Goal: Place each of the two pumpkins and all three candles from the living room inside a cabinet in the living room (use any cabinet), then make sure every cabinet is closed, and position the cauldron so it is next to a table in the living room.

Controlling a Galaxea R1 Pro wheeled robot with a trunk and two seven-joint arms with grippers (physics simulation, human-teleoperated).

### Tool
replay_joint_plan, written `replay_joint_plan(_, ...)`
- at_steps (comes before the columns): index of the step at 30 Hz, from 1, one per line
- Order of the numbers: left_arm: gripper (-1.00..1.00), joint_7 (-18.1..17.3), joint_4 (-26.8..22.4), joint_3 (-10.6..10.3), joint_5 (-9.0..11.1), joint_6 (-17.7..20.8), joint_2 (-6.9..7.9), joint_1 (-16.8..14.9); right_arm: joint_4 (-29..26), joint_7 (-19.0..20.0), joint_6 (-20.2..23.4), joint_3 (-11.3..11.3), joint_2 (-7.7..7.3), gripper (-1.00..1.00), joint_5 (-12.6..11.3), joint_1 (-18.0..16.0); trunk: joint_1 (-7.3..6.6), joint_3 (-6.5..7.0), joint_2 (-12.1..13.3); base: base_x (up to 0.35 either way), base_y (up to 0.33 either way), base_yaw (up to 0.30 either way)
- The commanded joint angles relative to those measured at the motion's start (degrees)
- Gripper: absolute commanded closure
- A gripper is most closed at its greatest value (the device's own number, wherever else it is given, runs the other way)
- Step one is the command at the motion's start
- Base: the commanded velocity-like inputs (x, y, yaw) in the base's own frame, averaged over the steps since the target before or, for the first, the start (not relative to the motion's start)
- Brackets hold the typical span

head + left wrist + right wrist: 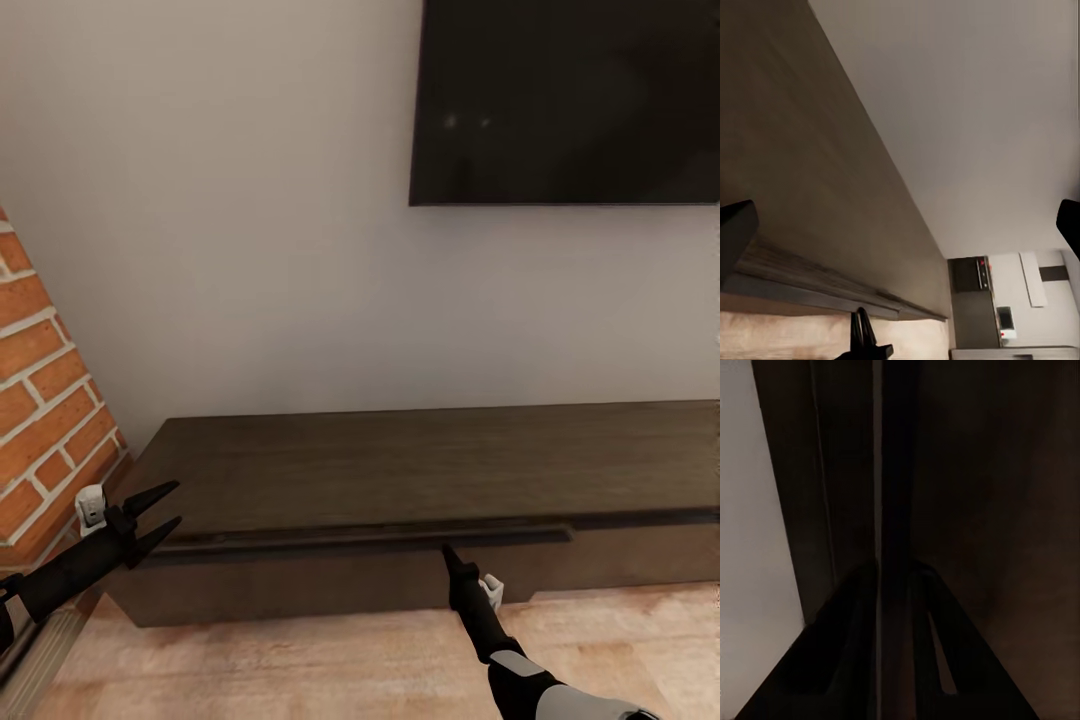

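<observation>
Cabinet (430, 470) ran across the lower half of the head frame, under the wall TV (570, 100), brick wall (40, 400) at left. A drawer front looked slightly ajar: dark gap along its top edge at lower centre. No pumpkins, candles or cauldron visible in any view.

Left gripper (160, 512) sat at lower left, just off the cabinet's left corner, fingers spread, nothing between them. In its wrist view the fingertips framed the cabinet top (802, 172) and the wall.

Right gripper (447, 552) was at lower centre, fingers looking like one thin point, tip at or in the drawer gap. Right wrist view was dark: fingers (855, 660) on either side of the drawer front's top edge. Holding that edge.

Risks, my read:
- Tip contact is small, so it could slip off the drawer edge and the drawer wouldn't move.
- Off-axis pull or push could rack the drawer or jam the fingers in the gap.
- Left gripper close to the corner and brick; a base or trunk shift could clip it.
- Can't tell drawer contents from here.
</observation>
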Motion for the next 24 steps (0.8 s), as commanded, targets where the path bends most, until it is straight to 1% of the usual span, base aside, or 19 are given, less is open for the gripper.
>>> replay_joint_plan(1,-1.0,-0.5,0.0,0.07,-0.49,0.23,0.0,-0.05,0.25,0.29,0.64,0.89,-0.01,1.0,-0.66,0.01,-0.03,-0.06,-0.02,-0.241,0.0,0.0)
replay_joint_plan(6,-1.0,-0.49,0.01,0.05,-0.49,0.22,-0.03,-0.03,0.25,0.49,0.24,0.88,-0.01,1.0,-0.66,0.01,-0.03,-0.06,-0.02,-0.284,0.0,0.0)
replay_joint_plan(24,-1.0,-0.51,0.01,0.08,-0.49,0.22,-0.21,-0.05,0.25,1.12,-0.12,0.88,-0.01,1.0,-0.65,0.01,-0.03,-0.06,-0.02,-0.34,0.0,0.0)
